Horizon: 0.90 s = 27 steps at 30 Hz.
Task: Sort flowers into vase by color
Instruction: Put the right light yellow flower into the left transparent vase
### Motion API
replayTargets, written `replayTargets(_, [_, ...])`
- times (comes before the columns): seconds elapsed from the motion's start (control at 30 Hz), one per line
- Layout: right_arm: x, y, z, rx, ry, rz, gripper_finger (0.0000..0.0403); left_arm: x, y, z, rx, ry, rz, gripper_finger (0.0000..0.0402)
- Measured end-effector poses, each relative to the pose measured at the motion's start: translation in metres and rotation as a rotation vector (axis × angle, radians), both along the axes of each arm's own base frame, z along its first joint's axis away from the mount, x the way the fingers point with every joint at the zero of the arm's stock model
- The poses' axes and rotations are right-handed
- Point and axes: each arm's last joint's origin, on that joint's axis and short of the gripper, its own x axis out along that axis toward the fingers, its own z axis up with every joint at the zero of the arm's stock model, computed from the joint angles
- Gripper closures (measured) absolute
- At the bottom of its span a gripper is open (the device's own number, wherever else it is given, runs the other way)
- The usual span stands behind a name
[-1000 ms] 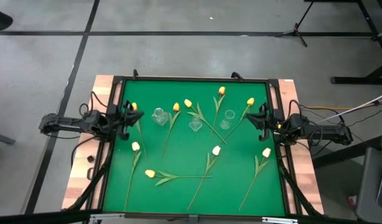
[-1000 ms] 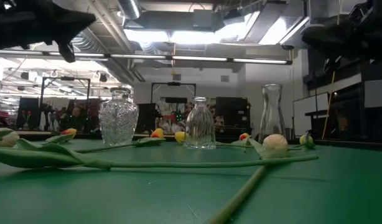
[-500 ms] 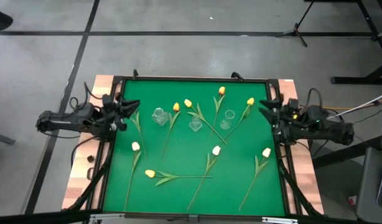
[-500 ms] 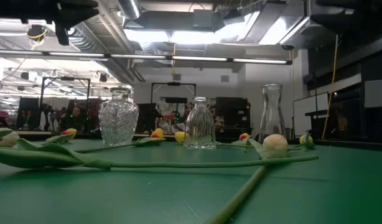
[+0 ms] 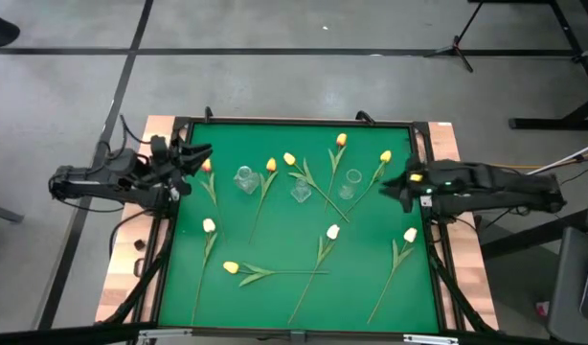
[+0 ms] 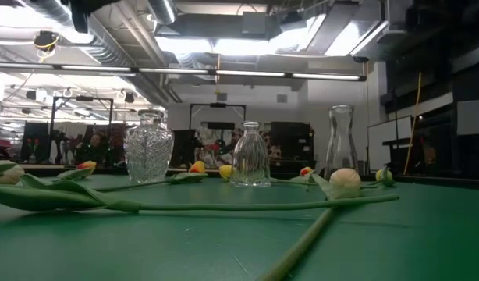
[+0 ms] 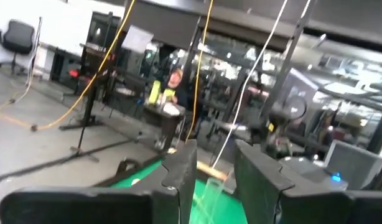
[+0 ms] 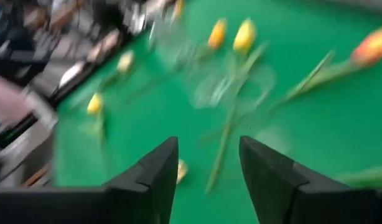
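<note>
Flowers (image 5: 325, 241) are lying loose on my green table (image 5: 275, 297); I am seeing both the left gripper (image 5: 200, 156) and the right gripper (image 5: 386, 184) spread, pinching nothing.

Grey concrete floor (image 5: 275, 77), ceiling strip lights (image 6: 247, 76), black office chair (image 7: 20, 38)

Three clear glass vases (image 6: 250, 154) stand upright in a row on the green desk (image 6: 146, 242). Tulips (image 6: 345, 181) lie flat around them, stems crossing the foreground.
</note>
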Motion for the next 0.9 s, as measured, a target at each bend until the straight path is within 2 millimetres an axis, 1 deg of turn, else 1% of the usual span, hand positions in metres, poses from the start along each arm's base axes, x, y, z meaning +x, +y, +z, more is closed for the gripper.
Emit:
replayTargets(0.1, [0.017, 0.006, -0.008, 0.197, 0.101, 0.103, 0.025, -0.002, 0.0, 0.007, -0.003, -0.065, 0.0, 0.03])
replayTargets(0.23, [0.038, 0.013, -0.021, 0.437, 0.249, 0.234, 0.0263, -0.002, 0.0, 0.007, -0.002, -0.067, 0.0, 0.03])
replayTargets(0.37, [0.049, 0.027, -0.032, 0.664, 0.413, 0.32, 0.0272, -0.002, 0.0, 0.006, -0.002, -0.057, 0.0, 0.03])
replayTargets(0.47, [0.052, 0.041, -0.038, 0.8, 0.552, 0.34, 0.0276, -0.001, 0.0, 0.005, -0.003, -0.042, -0.001, 0.03])
replayTargets(0.63, [0.048, 0.07, -0.042, 0.877, 0.702, 0.325, 0.0276, -0.001, 0.0, 0.002, -0.003, -0.016, -0.001, 0.03])
replayTargets(0.77, [0.04, 0.089, -0.043, 0.874, 0.751, 0.187, 0.0276, -0.001, 0.0, 0.001, 0.001, -0.002, 0.0, 0.03])
replayTargets(0.9, [0.031, 0.105, -0.046, 0.839, 0.714, -0.021, 0.0276, 0.0, 0.0, -0.002, 0.002, 0.03, -0.001, 0.03])
